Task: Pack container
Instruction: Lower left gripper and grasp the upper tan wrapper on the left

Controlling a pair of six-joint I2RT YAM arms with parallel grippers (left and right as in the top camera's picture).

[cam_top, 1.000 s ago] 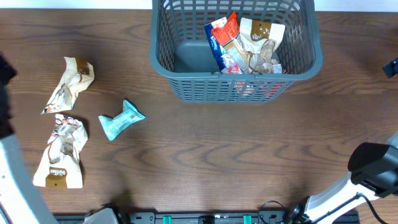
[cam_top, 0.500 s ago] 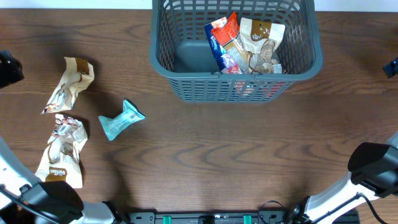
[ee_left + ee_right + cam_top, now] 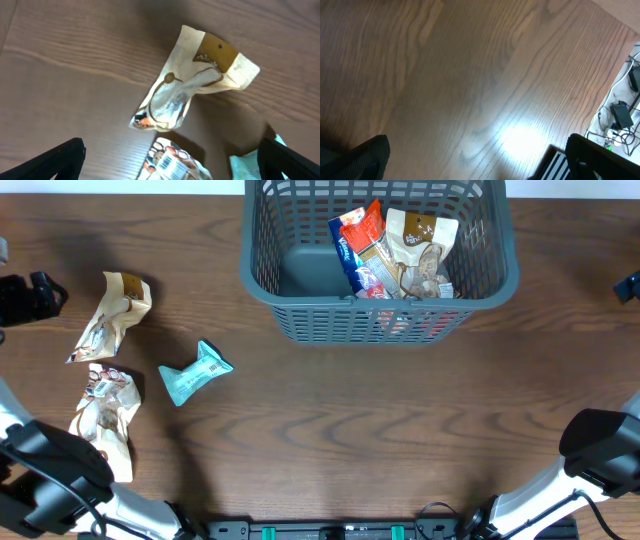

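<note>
The container point(image 3: 262, 275), a dark grey-green lattice basket, stands at the back centre and holds several snack packets point(image 3: 395, 250). On the table to the left lie a tan packet point(image 3: 112, 315), a second tan packet point(image 3: 100, 415) and a teal packet point(image 3: 195, 372). My left gripper point(image 3: 30, 297) is at the far left, above the table just left of the upper tan packet. In the left wrist view it point(image 3: 172, 150) is open and empty, with the tan packet point(image 3: 192, 95), the second packet point(image 3: 172, 162) and the teal packet point(image 3: 247, 167) below it. My right gripper point(image 3: 480, 150) is open over bare wood.
The left arm's links point(image 3: 50, 475) cross the front left corner and cover part of the lower tan packet. The right arm point(image 3: 600, 445) stands at the front right. Cables point(image 3: 622, 107) lie off the table's edge in the right wrist view.
My left gripper has moved in from the left edge toward the upper tan packet. The left arm's links now overlap the lower tan packet. The right arm has not moved.
</note>
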